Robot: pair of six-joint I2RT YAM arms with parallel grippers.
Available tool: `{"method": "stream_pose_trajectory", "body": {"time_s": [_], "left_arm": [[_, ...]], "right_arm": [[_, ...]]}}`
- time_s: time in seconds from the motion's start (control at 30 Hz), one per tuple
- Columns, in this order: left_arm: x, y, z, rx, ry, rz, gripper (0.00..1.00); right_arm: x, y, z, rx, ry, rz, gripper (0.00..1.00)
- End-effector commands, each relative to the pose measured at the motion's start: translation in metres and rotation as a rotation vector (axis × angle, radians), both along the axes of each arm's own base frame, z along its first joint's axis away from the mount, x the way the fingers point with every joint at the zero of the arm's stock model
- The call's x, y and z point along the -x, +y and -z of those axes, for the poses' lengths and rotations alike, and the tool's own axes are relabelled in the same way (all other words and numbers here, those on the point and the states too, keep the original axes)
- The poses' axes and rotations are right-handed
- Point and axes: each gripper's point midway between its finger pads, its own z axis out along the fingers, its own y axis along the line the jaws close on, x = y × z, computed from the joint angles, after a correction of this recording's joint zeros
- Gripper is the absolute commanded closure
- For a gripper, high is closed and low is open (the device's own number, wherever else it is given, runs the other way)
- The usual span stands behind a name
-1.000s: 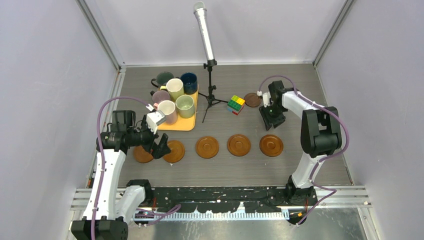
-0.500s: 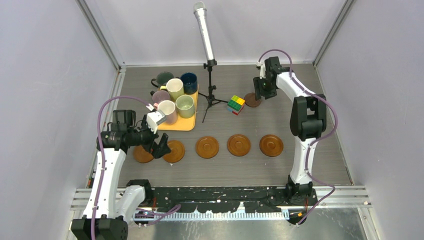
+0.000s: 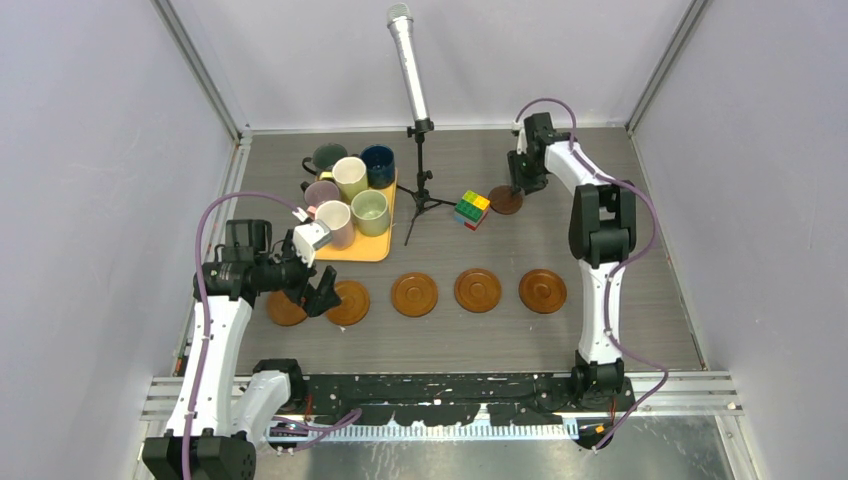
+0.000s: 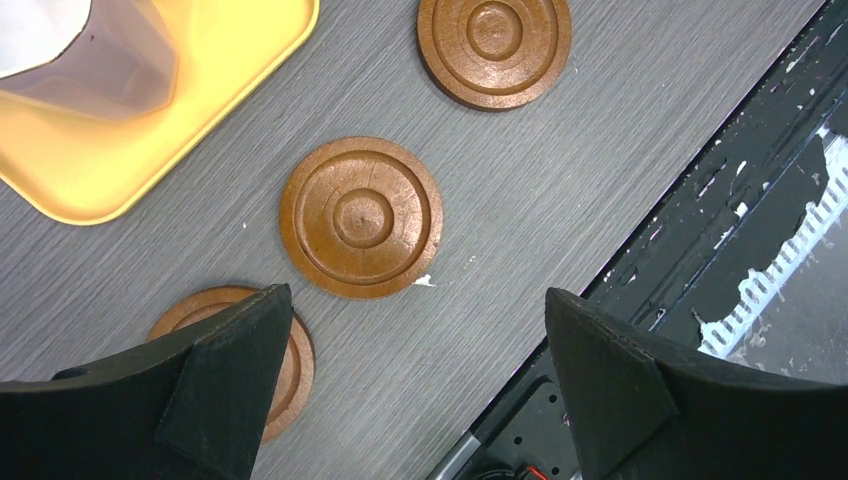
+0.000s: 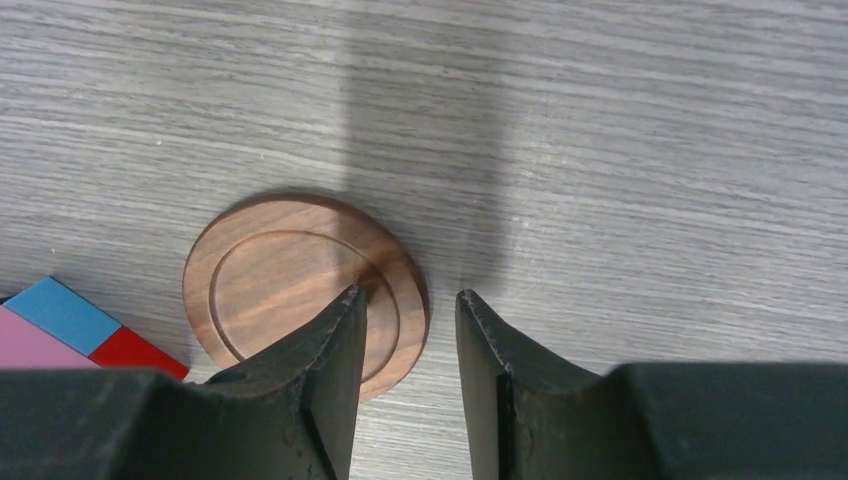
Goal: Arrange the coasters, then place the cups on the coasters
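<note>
Five brown coasters lie in a row: (image 3: pixel 286 308), (image 3: pixel 349 302), (image 3: pixel 414 295), (image 3: pixel 478 290), (image 3: pixel 543 291). A smaller, darker coaster (image 3: pixel 506 200) lies at the back, beside the cube. My right gripper (image 3: pixel 519 186) hangs over it, open by a narrow gap. In the right wrist view the gripper (image 5: pixel 410 295) straddles the rim of the small coaster (image 5: pixel 280 280), one finger over the disc and one over the table. My left gripper (image 3: pixel 322 295) is wide open and empty above the two leftmost coasters (image 4: pixel 361 217) (image 4: pixel 290 370). Six cups stand on the tray, among them pink (image 3: pixel 335 222) and pale green (image 3: pixel 370 211).
The orange-yellow tray (image 3: pixel 375 247) sits at the back left. A microphone (image 3: pixel 408 60) on a tripod stand (image 3: pixel 424 195) rises at the middle back. A multicoloured cube (image 3: pixel 472 209) lies just left of the small coaster. The black base rail (image 4: pixel 720 200) runs close to the left gripper.
The right arm swung from near the row to the back and came down over the small coaster, and its jaws narrowed. The left arm has not moved.
</note>
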Motion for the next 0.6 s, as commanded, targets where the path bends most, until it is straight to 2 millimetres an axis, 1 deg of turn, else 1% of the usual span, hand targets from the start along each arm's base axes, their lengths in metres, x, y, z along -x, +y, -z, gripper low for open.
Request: {"method": "stream_pose_trajectory", "body": {"time_s": [0.0,0.1,0.13,0.17,0.33,0.37,0.4,0.43,0.57], "left_arm": [[-0.006,0.001,-0.014,-0.012,-0.07,0.015,0.0],[-0.007,0.002,-0.013,-0.015,-0.068,0.009,0.0],[-0.007,0.002,-0.012,-0.015,-0.067,0.008,0.0],[-0.008,0.002,-0.012,-0.016,-0.069,0.007,0.0],[-0.008,0.0,-0.014,-0.005,-0.071,0.004,0.0],[-0.008,0.0,-0.014,-0.005,-0.07,0.004,0.0],[-0.008,0.0,-0.014,-0.005,-0.07,0.003,0.0],[-0.008,0.001,-0.014,-0.006,-0.071,0.002,0.0],[-0.006,0.001,-0.016,-0.007,-0.08,0.002,0.0]], "right_arm": [[0.033,-0.035,0.008,0.05,0.083,-0.004,0.59],[0.061,-0.063,0.007,0.082,0.124,-0.016,0.6],[0.071,-0.068,0.007,0.088,0.137,-0.025,0.61],[0.082,-0.085,0.007,0.086,0.154,-0.009,0.61],[0.132,-0.131,0.004,0.102,0.219,0.0,0.62],[0.146,-0.137,0.007,0.102,0.243,-0.002,0.62],[0.153,-0.144,0.004,0.104,0.247,-0.002,0.62],[0.167,-0.149,0.006,0.101,0.27,-0.001,0.62],[0.206,-0.173,0.008,0.09,0.319,0.003,0.62]]}}
